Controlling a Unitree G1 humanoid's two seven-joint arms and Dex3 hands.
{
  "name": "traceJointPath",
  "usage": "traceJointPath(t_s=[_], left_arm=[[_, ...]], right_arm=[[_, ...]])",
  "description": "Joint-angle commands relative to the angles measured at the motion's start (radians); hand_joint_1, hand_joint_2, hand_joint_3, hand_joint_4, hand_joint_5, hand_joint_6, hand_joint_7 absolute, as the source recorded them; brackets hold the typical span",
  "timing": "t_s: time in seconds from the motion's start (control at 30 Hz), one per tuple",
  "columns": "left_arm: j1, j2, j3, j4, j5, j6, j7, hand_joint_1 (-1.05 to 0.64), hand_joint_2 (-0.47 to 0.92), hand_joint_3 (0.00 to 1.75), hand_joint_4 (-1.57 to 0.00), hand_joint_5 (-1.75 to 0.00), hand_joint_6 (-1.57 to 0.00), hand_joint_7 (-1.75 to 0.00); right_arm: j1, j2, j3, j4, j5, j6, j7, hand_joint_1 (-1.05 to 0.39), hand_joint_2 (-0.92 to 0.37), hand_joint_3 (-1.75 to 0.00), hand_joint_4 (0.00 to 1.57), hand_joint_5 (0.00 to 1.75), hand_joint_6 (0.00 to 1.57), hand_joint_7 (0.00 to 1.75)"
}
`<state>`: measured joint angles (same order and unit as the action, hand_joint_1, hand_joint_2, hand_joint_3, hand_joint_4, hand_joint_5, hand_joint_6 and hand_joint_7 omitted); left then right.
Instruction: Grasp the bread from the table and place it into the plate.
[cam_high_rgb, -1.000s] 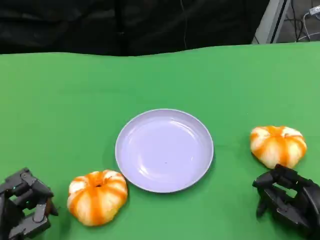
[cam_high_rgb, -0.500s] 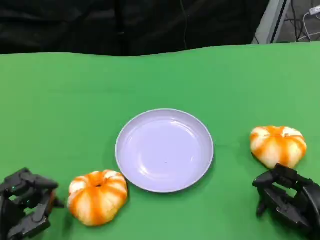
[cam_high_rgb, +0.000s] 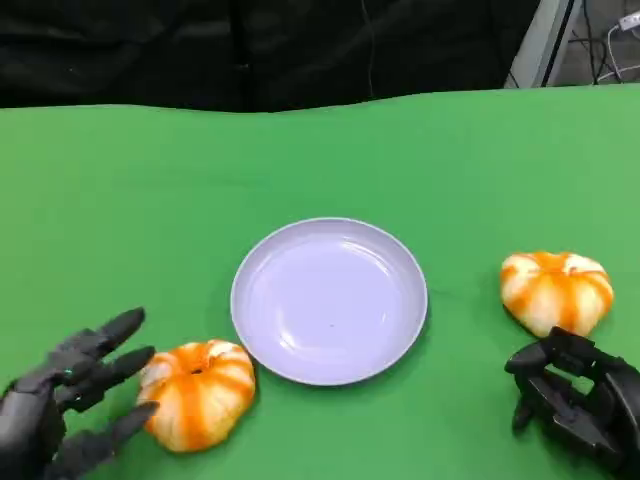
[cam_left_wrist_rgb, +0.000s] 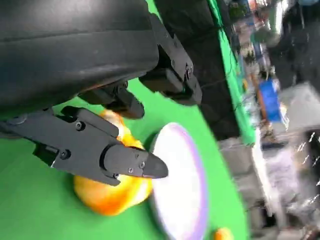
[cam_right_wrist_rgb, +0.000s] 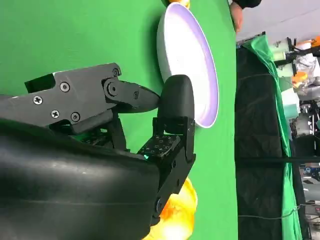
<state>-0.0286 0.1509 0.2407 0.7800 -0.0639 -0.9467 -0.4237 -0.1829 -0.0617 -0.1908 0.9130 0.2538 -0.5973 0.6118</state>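
Head view: left hand (cam_high_rgb: 70, 400) was open, fingers spread, reaching toward the near bread (cam_high_rgb: 197, 393), holding nothing; lower fingertips were just beside the bun's left edge, contact not clear. That bread sat on the green table (cam_high_rgb: 150, 200), its right side just beside the rim of the plate (cam_high_rgb: 329, 300). A second bread (cam_high_rgb: 556, 290) lay well to the right of the plate, with the right hand (cam_high_rgb: 575, 400) just below it, fingers curled in, gripping nothing. To do the grasp well, I'd judge the left hand should straddle the bun at its widest part, close gently, then lift before moving right so it clears the rim.

Left wrist view: fingers (cam_left_wrist_rgb: 125, 162) were apart over the bread (cam_left_wrist_rgb: 112, 192), nothing between them. The plate (cam_left_wrist_rgb: 182, 190) lay just past the bun. The bun looked round, lobed like a pumpkin, glossy orange with pale stripes; probably soft, so a light squeeze.

Right wrist view: fingers (cam_right_wrist_rgb: 172, 107) were bent inward, empty. The plate (cam_right_wrist_rgb: 187, 65) was shallow, smooth, lavender, with a raised rim. An orange bread (cam_right_wrist_rgb: 175, 215) showed beneath the hand, untouched as far as I could tell. The table covering looked like matte green cloth.
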Motion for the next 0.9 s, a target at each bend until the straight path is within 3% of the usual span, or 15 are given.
traceJointPath(t_s=[0.03, 0.43, 0.73, 0.8, 0.9], left_arm=[[0.031, 0.048, -0.031, -0.029, 0.189, -0.066, 0.16, -0.61, 0.92, 0.09, -0.62, -0.01, -0.47, -0.01], [0.056, 0.129, -0.144, -0.155, 0.572, -0.016, 0.515, -0.72, 0.92, 0.07, -0.61, 0.0, -0.52, -0.02], [0.052, 0.159, -0.284, -0.345, 0.767, 0.276, 0.575, -0.82, 0.92, 0.11, -0.61, -0.01, -0.55, -0.02], [0.054, 0.16, -0.313, -0.389, 0.786, 0.352, 0.56, -0.78, 0.92, 0.1, -0.62, -0.02, -0.57, -0.02], [0.046, 0.169, -0.37, -0.43, 0.826, 0.461, 0.533, -0.43, 0.86, 0.04, -0.63, -0.01, -0.6, -0.02]], right_arm=[[0.004, -0.015, -0.007, -0.009, 0.003, 0.007, -0.005, -0.23, -0.92, -0.49, 0.59, 1.75, 0.7, 1.14], [0.01, -0.004, -0.001, -0.019, -0.002, 0.001, -0.018, -0.24, -0.92, -0.48, 0.6, 1.74, 0.71, 1.13], [0.015, -0.002, 0.004, -0.027, -0.005, 0.0, -0.026, -0.24, -0.92, -0.48, 0.61, 1.73, 0.71, 1.12], [0.016, -0.002, 0.003, -0.029, -0.003, 0.003, -0.025, -0.25, -0.92, -0.48, 0.61, 1.73, 0.71, 1.12], [0.02, 0.0, 0.003, -0.038, 0.001, 0.009, -0.023, -0.24, -0.92, -0.48, 0.61, 1.73, 0.71, 1.11]])
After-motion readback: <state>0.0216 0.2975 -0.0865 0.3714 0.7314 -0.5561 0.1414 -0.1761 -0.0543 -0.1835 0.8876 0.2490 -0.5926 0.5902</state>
